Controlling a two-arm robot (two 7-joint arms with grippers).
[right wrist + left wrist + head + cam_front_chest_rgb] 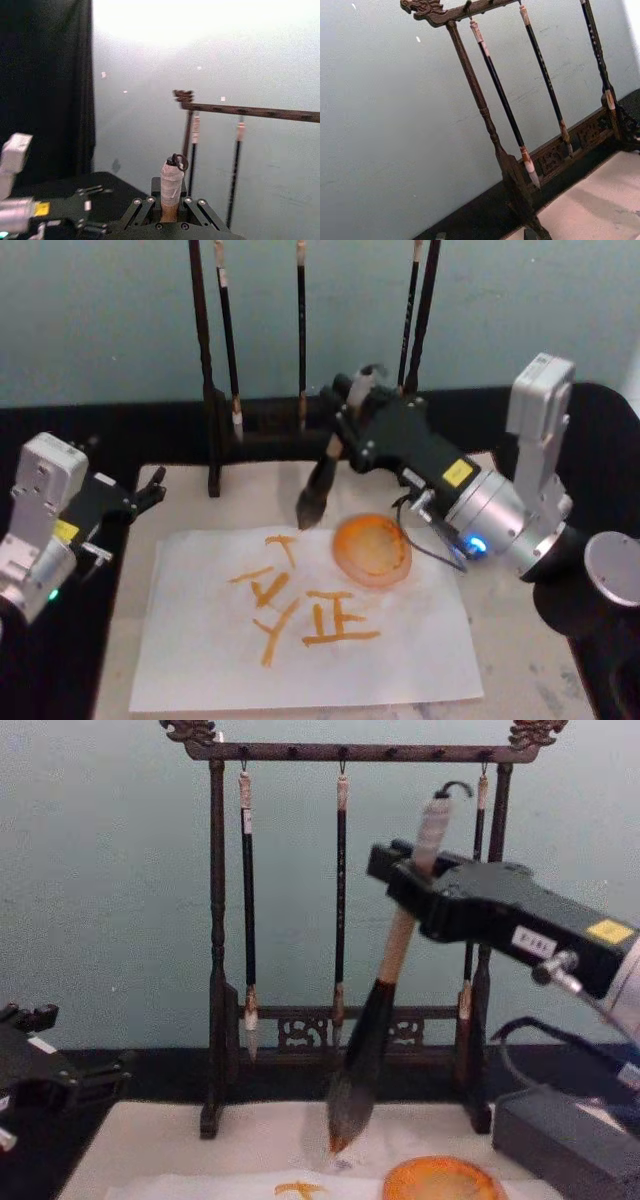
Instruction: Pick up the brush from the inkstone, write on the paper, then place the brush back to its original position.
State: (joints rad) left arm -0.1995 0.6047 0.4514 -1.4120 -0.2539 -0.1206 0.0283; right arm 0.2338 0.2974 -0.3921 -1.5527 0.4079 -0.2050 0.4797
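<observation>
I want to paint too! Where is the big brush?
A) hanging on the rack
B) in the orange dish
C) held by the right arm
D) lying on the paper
C: the right end effector grips the brush by its handle, tip pointing down.

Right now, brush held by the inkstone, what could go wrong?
The brush, tilted in the right claw, has its orange tip near the strokes on the paper; a low pass might smear them. Its looped end appears close to the hanging thin brushes; swinging back could knock them. The inkstone sits on the paper, so a hard set-down may shift both. The left claw sits parked at left.
</observation>
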